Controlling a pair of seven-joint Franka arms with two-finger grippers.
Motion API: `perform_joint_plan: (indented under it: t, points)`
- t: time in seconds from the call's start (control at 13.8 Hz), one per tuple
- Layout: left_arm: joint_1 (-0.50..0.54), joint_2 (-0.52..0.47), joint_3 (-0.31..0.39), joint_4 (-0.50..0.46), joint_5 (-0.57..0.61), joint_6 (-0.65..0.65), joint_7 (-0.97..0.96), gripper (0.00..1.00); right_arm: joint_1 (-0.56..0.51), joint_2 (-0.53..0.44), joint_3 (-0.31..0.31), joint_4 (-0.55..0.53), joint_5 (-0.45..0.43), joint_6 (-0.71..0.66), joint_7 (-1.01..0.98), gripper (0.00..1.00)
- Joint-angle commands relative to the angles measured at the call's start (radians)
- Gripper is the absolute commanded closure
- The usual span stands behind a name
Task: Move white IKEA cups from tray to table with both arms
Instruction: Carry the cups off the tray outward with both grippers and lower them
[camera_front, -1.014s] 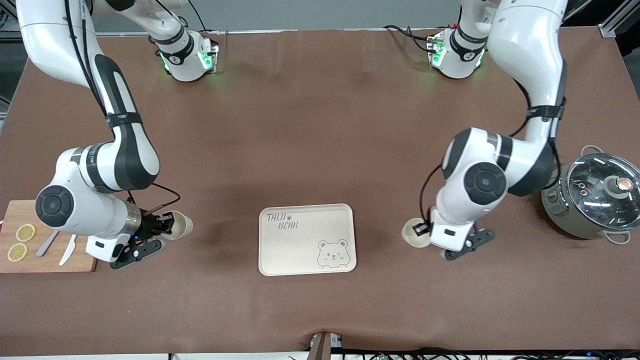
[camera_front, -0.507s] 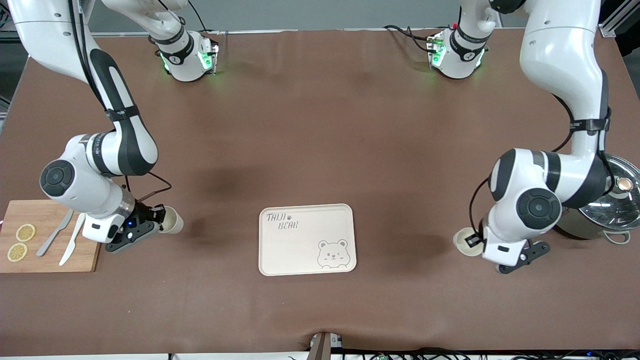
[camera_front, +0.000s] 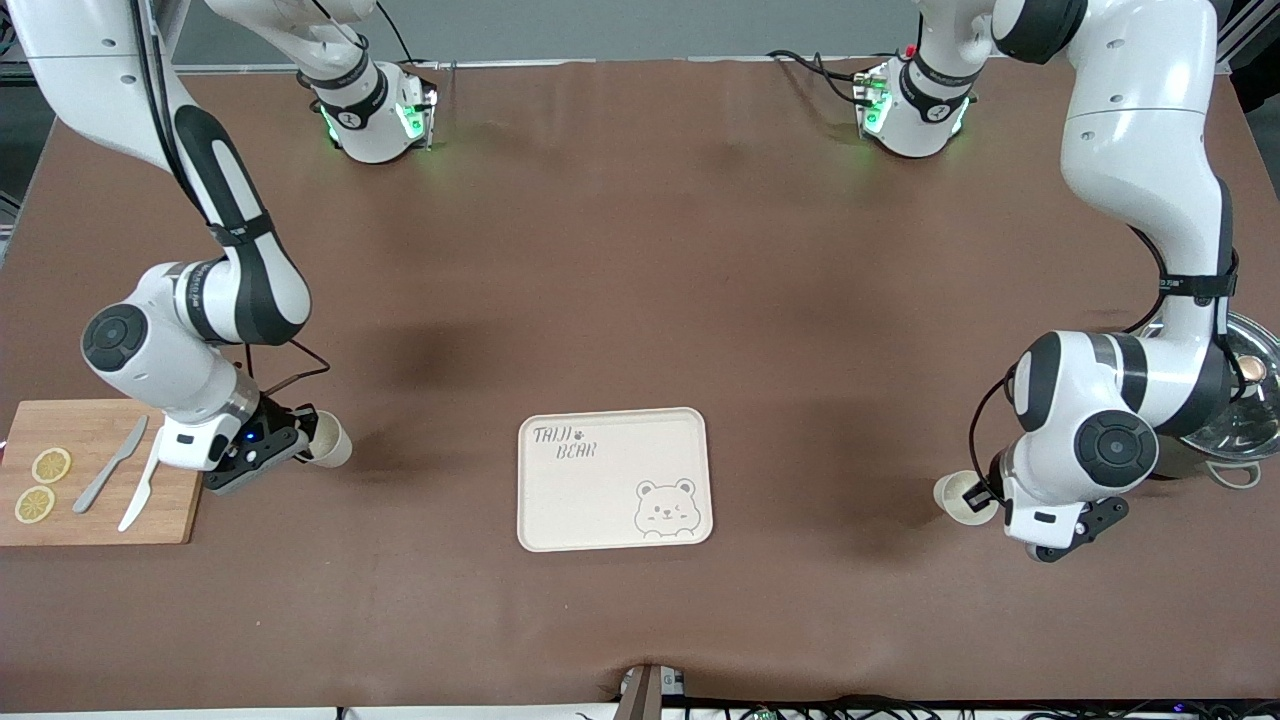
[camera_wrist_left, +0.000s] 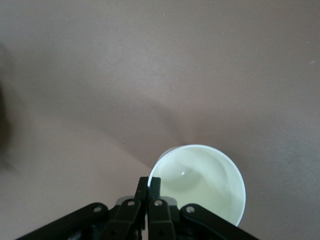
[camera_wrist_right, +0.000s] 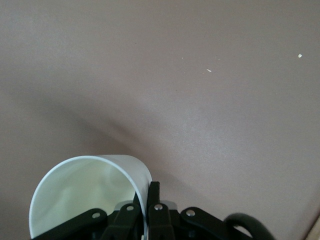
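Now we carry both cups clear of tray (camera_front: 612, 478), already bare. Left gripper (camera_front: 975, 494) pinches rim of one cup (camera_front: 956, 496) over table (camera_front: 640, 300) near pot (camera_front: 1228, 400); right gripper (camera_front: 300, 447) pinches other cup (camera_front: 329, 448) beside cutting board (camera_front: 90, 478). Rim grip keeps cups hanging for set-down well apart.

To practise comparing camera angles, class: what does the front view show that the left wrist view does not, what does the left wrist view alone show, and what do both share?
Only the front view shows the empty tray, the cutting board, the pot and the right gripper shut on the other cup.
Only the left wrist view shows close up the inside of the cup, which looks empty.
Both show the left gripper shut on that cup's rim, over the brown table.
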Motion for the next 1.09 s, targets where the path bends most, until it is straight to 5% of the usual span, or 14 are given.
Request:
perform_joint_plan:
  t: [0.0,0.51,0.65,0.72,0.87,0.94,1.01]
  points:
    - [0.012,0.012,-0.007,0.007,-0.051,0.028,-0.002,1.00,-0.011,-0.010,0.015,-0.037,0.010,0.049,-0.028,1.00]
    - [0.017,0.046,-0.007,0.005,-0.050,0.036,0.001,0.96,0.014,0.053,0.018,-0.031,0.010,0.106,-0.029,1.00]
    - [0.029,0.048,-0.007,0.005,-0.045,0.036,0.001,0.68,0.021,0.062,0.018,-0.029,0.010,0.121,-0.029,1.00]
    - [0.029,0.046,-0.007,0.005,-0.045,0.036,0.001,0.45,0.021,0.066,0.018,-0.028,0.010,0.121,-0.029,1.00]
    - [0.029,0.039,-0.007,0.007,-0.045,0.036,0.001,0.27,0.024,0.070,0.018,-0.023,0.010,0.121,-0.029,1.00]
    - [0.029,0.032,-0.007,0.007,-0.045,0.036,-0.001,0.21,0.026,0.070,0.018,-0.018,0.010,0.118,-0.028,0.92]
    - [0.031,0.028,-0.007,0.009,-0.045,0.036,-0.001,0.13,0.029,0.070,0.018,-0.015,0.010,0.117,-0.026,0.66]
